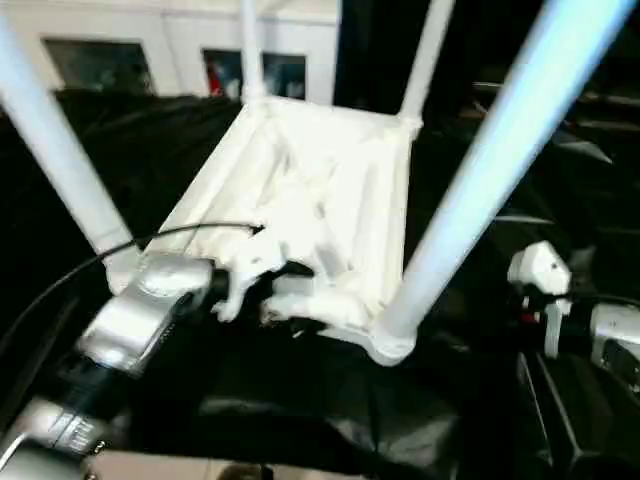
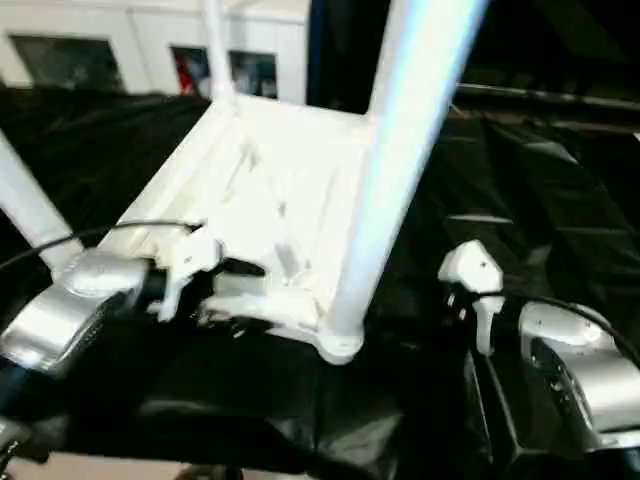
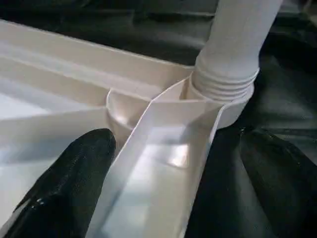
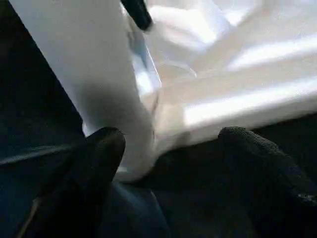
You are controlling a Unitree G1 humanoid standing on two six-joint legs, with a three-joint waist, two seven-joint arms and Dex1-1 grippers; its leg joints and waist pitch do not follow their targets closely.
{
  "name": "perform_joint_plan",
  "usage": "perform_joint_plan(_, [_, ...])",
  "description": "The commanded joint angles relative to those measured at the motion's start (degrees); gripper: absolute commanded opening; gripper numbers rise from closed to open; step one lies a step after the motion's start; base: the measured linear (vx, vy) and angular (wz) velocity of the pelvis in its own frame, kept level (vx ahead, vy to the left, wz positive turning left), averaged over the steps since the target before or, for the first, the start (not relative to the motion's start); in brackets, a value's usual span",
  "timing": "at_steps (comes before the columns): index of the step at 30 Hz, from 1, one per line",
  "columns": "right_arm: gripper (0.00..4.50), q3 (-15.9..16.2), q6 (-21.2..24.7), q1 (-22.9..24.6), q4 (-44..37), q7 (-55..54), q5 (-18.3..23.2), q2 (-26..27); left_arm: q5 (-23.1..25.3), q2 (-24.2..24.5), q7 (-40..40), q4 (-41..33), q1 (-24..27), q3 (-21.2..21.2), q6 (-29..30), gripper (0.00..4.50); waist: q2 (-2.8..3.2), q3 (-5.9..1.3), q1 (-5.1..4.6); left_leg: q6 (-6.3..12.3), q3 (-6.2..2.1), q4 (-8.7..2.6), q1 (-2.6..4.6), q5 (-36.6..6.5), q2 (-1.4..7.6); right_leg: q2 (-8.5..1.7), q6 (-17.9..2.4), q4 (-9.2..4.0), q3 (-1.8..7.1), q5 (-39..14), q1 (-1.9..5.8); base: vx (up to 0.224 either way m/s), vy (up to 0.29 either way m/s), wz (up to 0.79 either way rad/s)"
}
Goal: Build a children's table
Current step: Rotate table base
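The children's table lies upside down on the black cloth, its ribbed white top (image 1: 330,190) facing up and its white legs standing in the corner sockets. The near right leg (image 1: 480,170) and the near left leg (image 1: 50,140) rise close to me; two far legs (image 1: 250,50) stand behind. My left gripper (image 1: 262,288) is at the top's near rim. In the left wrist view that gripper (image 3: 168,163) is open, one black finger (image 3: 74,188) on each side of the rim wall, beside the leg's threaded base (image 3: 225,84). My right gripper (image 2: 470,275) hangs open just right of the near right corner, its fingers (image 4: 101,158) apart, short of the leg's foot.
The black-draped work surface (image 1: 300,400) ends near my body, with pale floor below its front edge. A black cable (image 1: 120,250) runs along my left forearm. White cabinets with dark windows (image 1: 100,60) stand behind the table.
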Motion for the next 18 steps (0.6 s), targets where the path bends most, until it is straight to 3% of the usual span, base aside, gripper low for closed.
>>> perform_joint_plan(1, [3.62,1.0,-1.5,-1.1,0.8,1.5,-1.3,-1.4,1.8,-1.0,-2.7,1.9,-1.9,-2.9,-1.3,4.5,0.85,-4.22,0.44,7.55,-2.58,-3.9,1.51,-1.1,6.4,-7.3,-17.3,-3.48,3.09,3.9,1.61,0.0,0.0,0.0])
perform_joint_plan(2, [3.62,0.8,-1.5,-1.6,1.1,1.6,-1.3,-1.4,2.4,-1.8,-3.4,3.3,-2.7,-3.8,-1.8,4.5,1.65,-4.47,0.79,6.9,-2.62,-3.79,1.49,-1.1,6.37,-7.49,-17.8,-3.2,3.14,5.5,1.78,0.0,0.0,0.0])
perform_joint_plan(4, [3.62,0.6,-1.5,-2.0,1.6,1.8,-1.1,-1.5,2.8,-2.6,-3.7,4.4,-3.4,-4.3,-2.2,4.32,1.08,-4.39,0.88,6.83,-2.21,-3.82,1.27,-1.2,6.22,-7.48,-18.6,-3.33,3.19,8.3,1.91,0.0,0.0,0.0])
perform_joint_plan(5, [3.63,0.6,-2.2,-1.7,2.2,1.8,-1.7,-1.5,3.7,-3.7,-3.5,5.8,-3.7,-5.2,-3.0,4.15,1.62,-3.73,1.01,6.79,-2.2,-3.87,1.04,-1.6,6.19,-7.67,-18.7,-3.34,3.29,8.4,1.65,0.0,0.0,0.0])
perform_joint_plan(6, [3.63,0.6,-2.3,-1.6,2.3,1.8,-1.8,-1.6,3.9,-3.9,-3.7,5.9,-3.8,-5.5,-3.0,4.15,1.11,-4.01,1.16,6.81,-2.05,-3.84,1.11,-2.4,6.21,-7.7,-18.7,-3.5,3.31,7.8,1.97,0.0,0.0,0.0])
perform_joint_plan(7, [3.63,0.3,-2.6,-1.0,2.5,2.0,-2.0,-2.2,4.6,-4.6,-4.3,6.3,-4.2,-6.9,-3.2,4.11,1.17,-4.84,1.62,6.68,-1.94,-3.62,1.36,-2.1,6.31,-7.83,-18.7,-3.36,3.22,7.8,2.21,0.0,0.0,0.0])
perform_joint_plan(8, [3.63,-0.1,-2.3,-0.4,2.6,2.9,-1.6,-3.1,5.1,-5.4,-4.2,6.8,-4.7,-7.7,-3.4,4.0,1.66,-3.82,1.61,6.9,-1.97,-3.91,0.86,-2.8,6.22,-7.58,-18.2,-3.73,3.25,6.9,1.98,0.0,0.0,0.0])
perform_joint_plan(9, [3.63,-0.7,-2.1,0.2,2.7,4.0,-1.0,-3.9,5.6,-6.2,-4.1,7.2,-5.3,-8.5,-3.4,4.0,1.73,-3.73,1.73,6.83,-2.03,-3.89,0.99,-3.3,6.34,-7.75,-18.2,-3.67,3.3,6.5,1.92,0.0,0.0,0.0])
perform_joint_plan(10, [3.63,-0.9,-2.2,1.3,2.2,4.4,-1.2,-4.9,6.3,-7.1,-3.5,8.1,-5.7,-8.9,-4.2,3.67,2.55,-4.12,1.94,6.84,-2.04,-3.66,1.16,-3.8,6.37,-7.82,-18.3,-3.54,3.27,5.8,2.05,0.0,0.0,0.0])
perform_joint_plan(11, [3.63,-1.0,-2.3,2.1,1.8,4.7,-1.5,-5.5,6.9,-7.7,-3.2,9.3,-6.2,-9.3,-5.1,3.67,2.22,-4.07,1.86,7.11,-1.88,-3.74,1.14,-3.8,6.42,-7.72,-18.1,-3.85,3.26,5.9,2.03,0.0,0.0,0.0])
perform_joint_plan(12, [3.63,-1.0,-2.3,2.1,1.8,4.7,-1.5,-5.5,6.9,-7.7,-3.2,9.3,-6.2,-9.3,-5.1,3.67,2.48,-3.72,1.98,7.38,-1.91,-3.77,0.98,-4.1,6.39,-7.61,-17.8,-3.91,3.25,6.1,1.94,0.0,0.0,0.0])
perform_joint_plan(15, [3.63,-0.7,-2.0,3.8,-0.1,4.2,-2.0,-5.9,8.3,-8.2,-3.3,12.4,-6.5,-9.8,-7.7,3.36,2.28,-3.91,1.76,9.06,-2.05,-3.58,0.38,-2.2,6.26,-7.59,-17.2,-3.5,3.04,8.1,1.98,0.0,0.0,0.0])
perform_joint_plan(16, [3.63,-0.6,-1.8,4.5,-1.1,4.0,-2.1,-6.0,8.7,-8.2,-3.4,13.7,-6.5,-9.8,-8.8,3.24,2.04,-4.57,1.54,9.66,-2.07,-3.35,0.36,-1.6,6.25,-7.67,-17.1,-3.29,2.97,8.9,2.2,0.0,0.0,0.0])
perform_joint_plan(18, [3.63,-0.5,-1.0,5.4,-2.7,4.1,-1.6,-6.2,9.3,-8.3,-2.7,15.2,-6.7,-9.4,-10.2,3.15,2.01,-4.47,1.4,10.18,-2.02,-3.3,0.25,-1.7,6.26,-7.7,-16.8,-3.54,2.92,7.7,2.02,0.0,0.0,0.0])
